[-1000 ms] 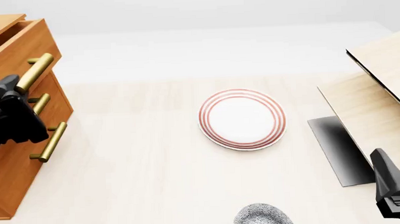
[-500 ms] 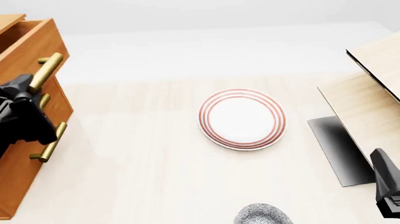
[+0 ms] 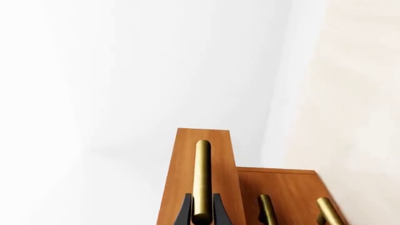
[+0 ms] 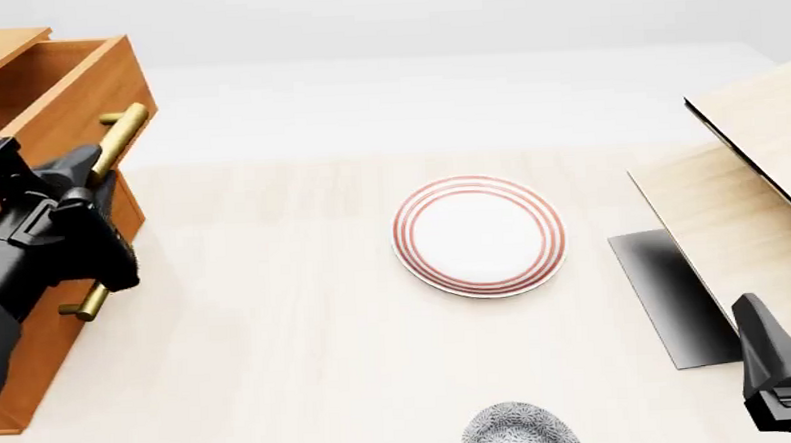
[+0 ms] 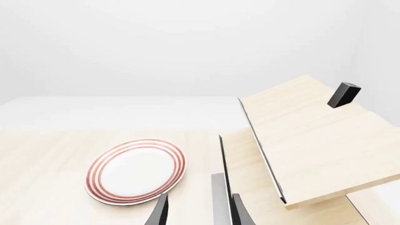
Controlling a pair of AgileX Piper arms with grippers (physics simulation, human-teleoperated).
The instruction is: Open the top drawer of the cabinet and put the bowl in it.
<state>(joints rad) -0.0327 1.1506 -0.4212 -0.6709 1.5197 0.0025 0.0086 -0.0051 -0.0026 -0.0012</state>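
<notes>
The orange-brown cabinet (image 4: 29, 386) stands at the table's left edge. Its top drawer (image 4: 59, 94) is pulled partly out toward the right, its inside showing. My left gripper (image 4: 90, 173) is shut on the top drawer's brass handle (image 4: 120, 133); in the left wrist view both fingers (image 3: 185, 212) clasp that handle (image 3: 202, 173), with my left gripper (image 3: 202, 213) around it. The grey-speckled bowl (image 4: 519, 433) sits at the near edge, partly cut off. My right gripper (image 4: 781, 390) hangs to the right of the bowl, open and empty, also seen as my right gripper (image 5: 198, 215).
A white plate with red rings (image 4: 479, 235) lies mid-table, also the plate (image 5: 136, 170) in the right wrist view. A pale wood structure (image 4: 755, 196) with a dark panel (image 4: 666, 295) fills the right side. Two lower brass handles (image 3: 267, 208) sit below the top drawer.
The left gripper has moved right with the handle, and the top drawer has slid further out. The right arm, bowl and plate have stayed still.
</notes>
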